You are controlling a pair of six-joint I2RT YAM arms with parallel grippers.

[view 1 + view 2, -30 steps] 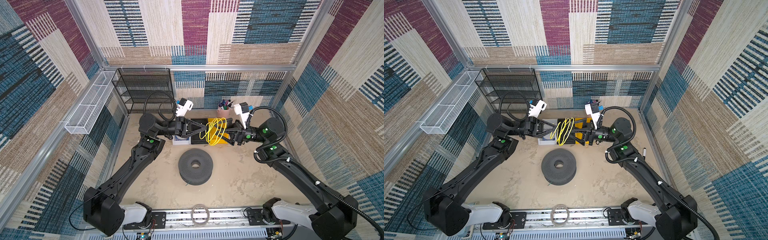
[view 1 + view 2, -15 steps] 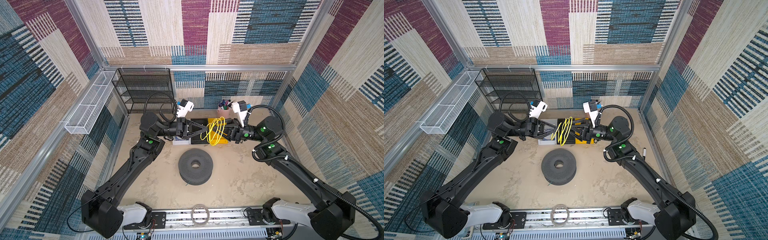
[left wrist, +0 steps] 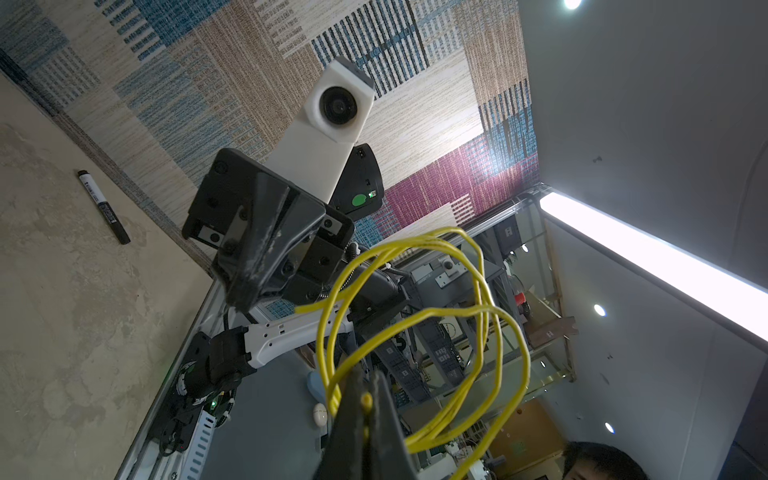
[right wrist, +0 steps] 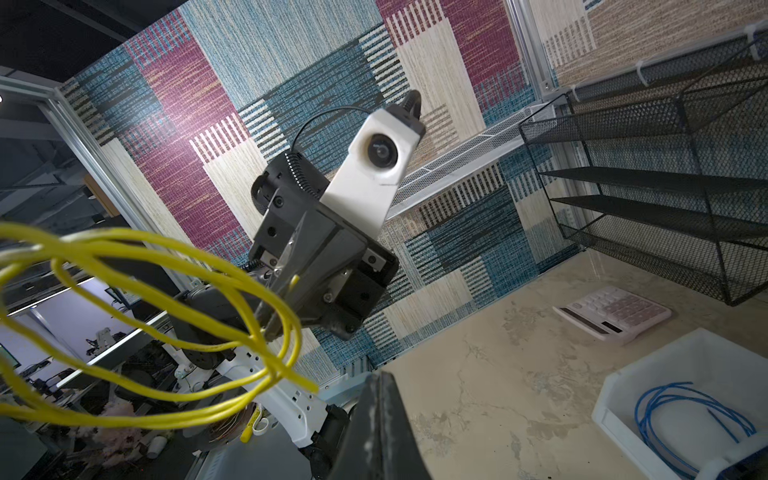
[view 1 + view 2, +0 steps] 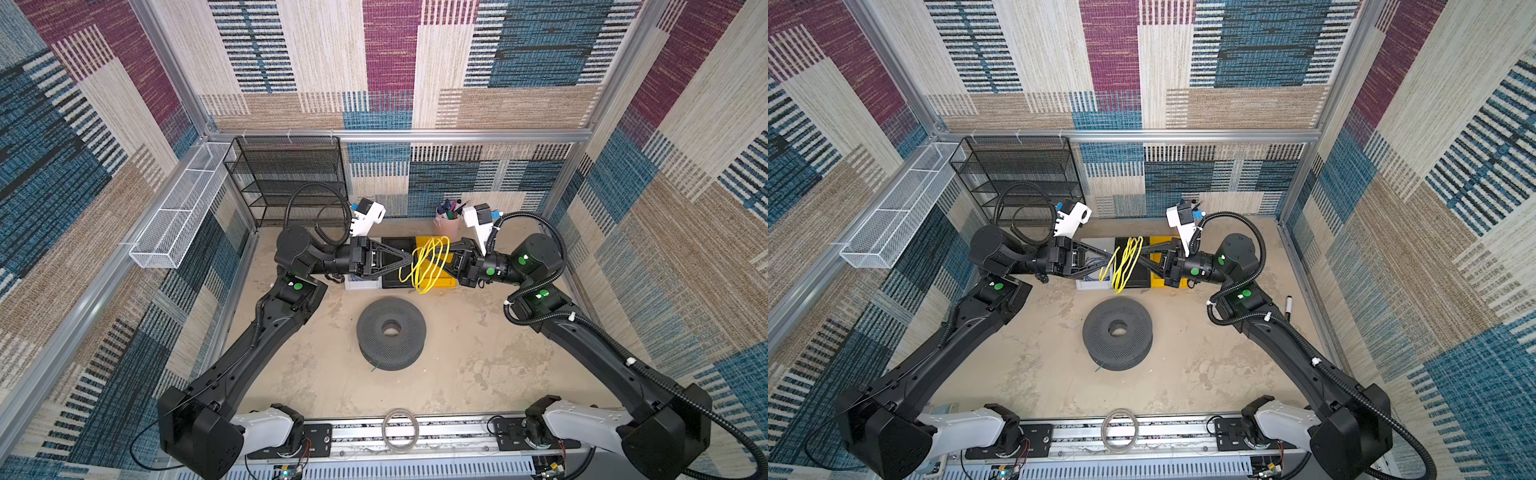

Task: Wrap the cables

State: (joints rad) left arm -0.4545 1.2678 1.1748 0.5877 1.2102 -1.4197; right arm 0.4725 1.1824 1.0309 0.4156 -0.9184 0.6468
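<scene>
Yellow cable (image 5: pixel 424 266) hangs in a few loose loops in the upper middle of both top views, lifted off the table between the two grippers. To its left, the left gripper (image 5: pixel 410 261) has its jaws pressed together on one strand. The left wrist view shows the wire pinched right at the tip. To its right, the right gripper (image 3: pixel 246 293) also has its jaws together, but the cable's free end seems to lie just beside its tip, not between the jaws. I judge that it holds nothing, though the views do not fully settle this. The blue cable (image 4: pixel 681 415) lies coiled in a white bin (image 4: pixel 623 386), below the left gripper.

The step in hand looks like coiling the yellow cable in the air, with the loose end not yet secured. The next move likely calls for the right jaws to part, line up on that end and take it. They would then lead it round the bundle without letting the thin, springy loops fan out.

The table (image 5: pixel 478 353) is mottled beige. From left to right stand a white basket (image 5: pixel 178 208) on the wall, a black rack (image 5: pixel 286 178), a dark spool (image 5: pixel 390 332) at centre and a pen cup (image 5: pixel 448 220). The walls are woven patchwork in blue, maroon and beige, framed in aluminium.
</scene>
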